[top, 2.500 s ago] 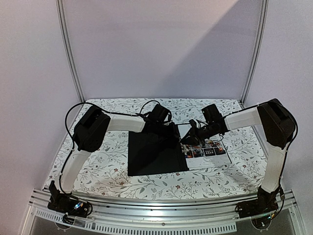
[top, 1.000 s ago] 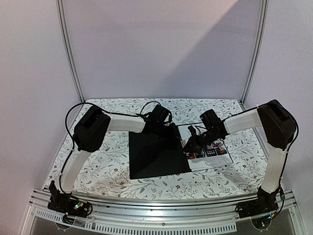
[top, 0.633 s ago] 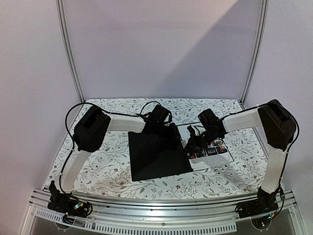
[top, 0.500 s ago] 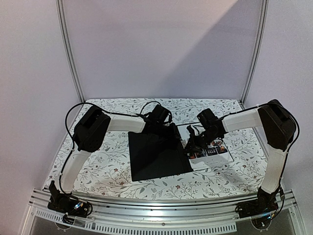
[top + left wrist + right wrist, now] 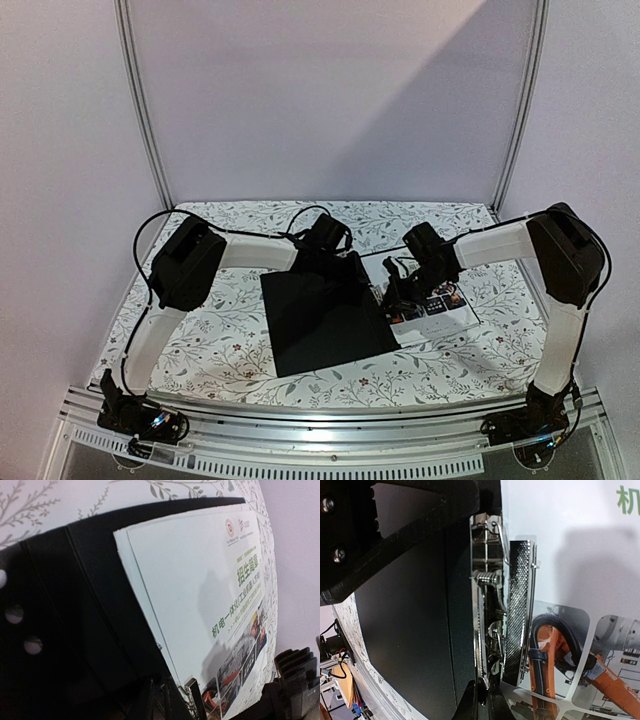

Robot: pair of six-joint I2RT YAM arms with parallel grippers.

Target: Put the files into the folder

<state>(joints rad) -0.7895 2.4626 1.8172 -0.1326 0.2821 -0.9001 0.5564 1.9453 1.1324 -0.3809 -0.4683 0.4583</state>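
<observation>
The files (image 5: 435, 312), brochure (image 5: 220, 605) on top, lie inside the open folder (image 5: 320, 322), at 3 o'clock from its metal clip (image 5: 487, 580). The right pincer (image 5: 390, 293) is closed at the clip. The left pincer (image 5: 167, 702) is closed at the folder's spine, grip unclear. Better to seat the sheets squarely before closing.

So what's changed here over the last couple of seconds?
The right gripper has moved left and nearer, down to the inner spine of the folder, beside the brochure sheet. The folder's black cover shifted: its near edge has slid nearer and slightly right. Nothing was visibly grasped or released. The left gripper stayed at the folder's spine.
</observation>
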